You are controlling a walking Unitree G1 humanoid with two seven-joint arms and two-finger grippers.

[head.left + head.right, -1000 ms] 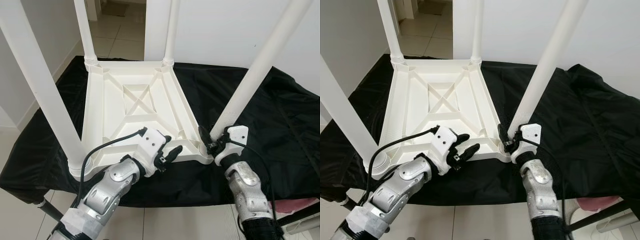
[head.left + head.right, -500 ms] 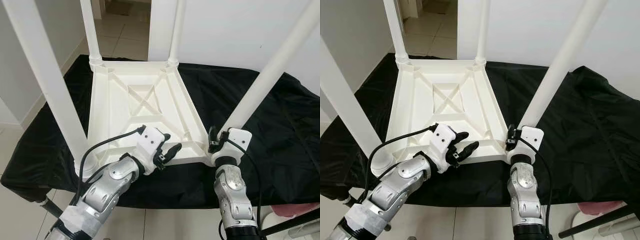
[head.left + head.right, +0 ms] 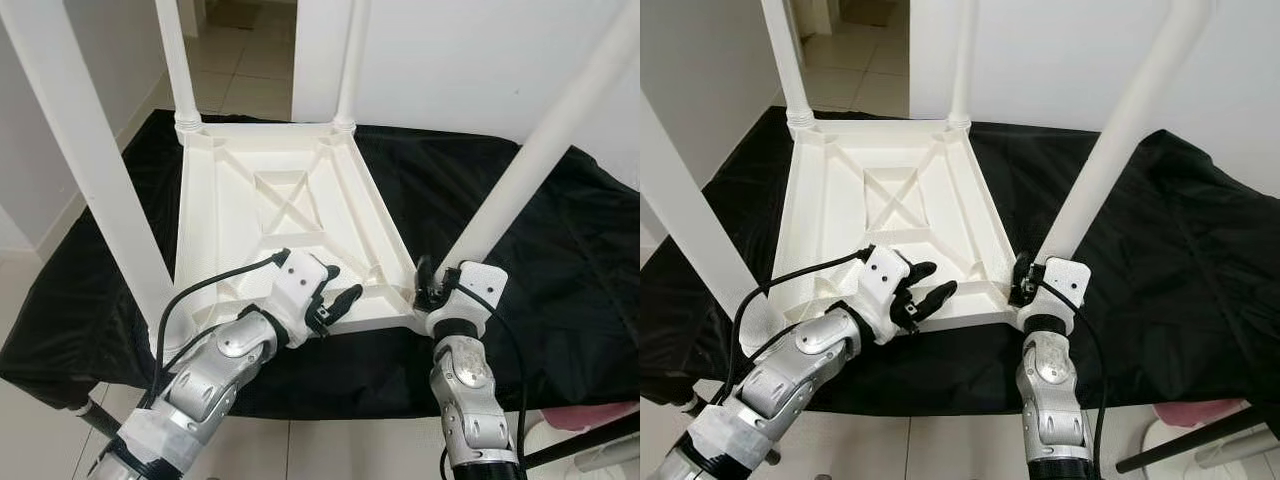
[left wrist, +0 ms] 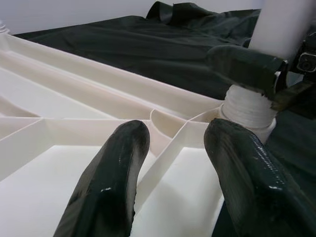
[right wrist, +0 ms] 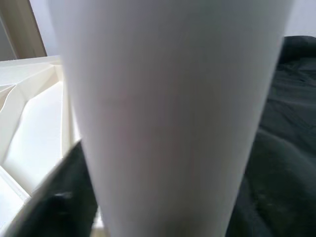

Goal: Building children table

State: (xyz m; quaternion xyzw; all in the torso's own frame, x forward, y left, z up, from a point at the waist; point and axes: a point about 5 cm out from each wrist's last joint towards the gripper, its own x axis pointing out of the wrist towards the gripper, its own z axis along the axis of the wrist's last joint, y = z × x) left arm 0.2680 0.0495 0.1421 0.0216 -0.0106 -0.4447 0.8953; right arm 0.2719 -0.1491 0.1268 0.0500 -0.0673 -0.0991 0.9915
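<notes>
Right gripper (image 3: 432, 287): it clasped the near right leg (image 3: 520, 171) at the base from its right a second ago; now it sits squarely in front, fingers still closed around the leg.
Right arm (image 3: 465, 390): swung from a rightward slant to nearly straight below the gripper.
Near right leg: about as tilted as a second ago.

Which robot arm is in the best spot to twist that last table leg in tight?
Probably the right. The right gripper is closed around the bottom of the near-right leg, right at its corner socket. The left gripper is open, over the upside-down tabletop, holding nothing.
</notes>
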